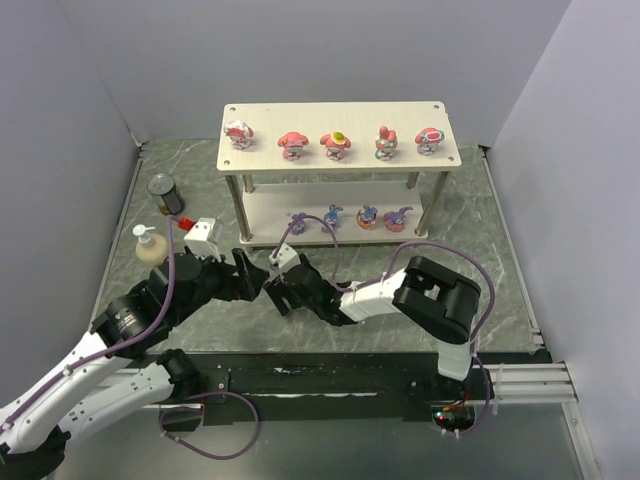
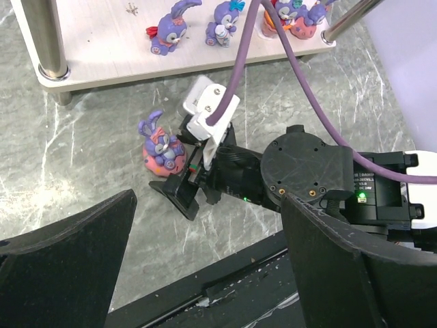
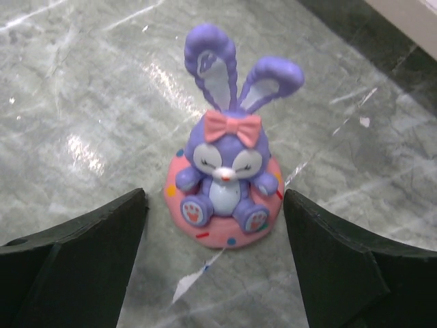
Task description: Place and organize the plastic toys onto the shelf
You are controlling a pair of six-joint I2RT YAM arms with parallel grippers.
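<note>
A purple rabbit-eared toy (image 3: pixel 224 191) on a pink ring base stands upright on the marble table. My right gripper (image 3: pixel 215 266) is open, its fingertips on either side of the toy's front and not touching it. In the left wrist view the same toy (image 2: pixel 162 147) sits just beyond the right gripper (image 2: pixel 171 171). My left gripper (image 2: pixel 208 273) is open and empty, close to the left of the right gripper (image 1: pixel 280 292). The shelf (image 1: pixel 340 108) holds several pink hooded toys (image 1: pixel 292 143) on its top board. Several purple toys (image 1: pixel 367 216) stand on its lower board.
A dark tin can (image 1: pixel 163 192) and a beige pump bottle (image 1: pixel 148 245) stand at the left. The right arm's purple cable (image 2: pixel 287 55) loops over the table. Silver shelf legs (image 2: pixel 48 41) stand close by.
</note>
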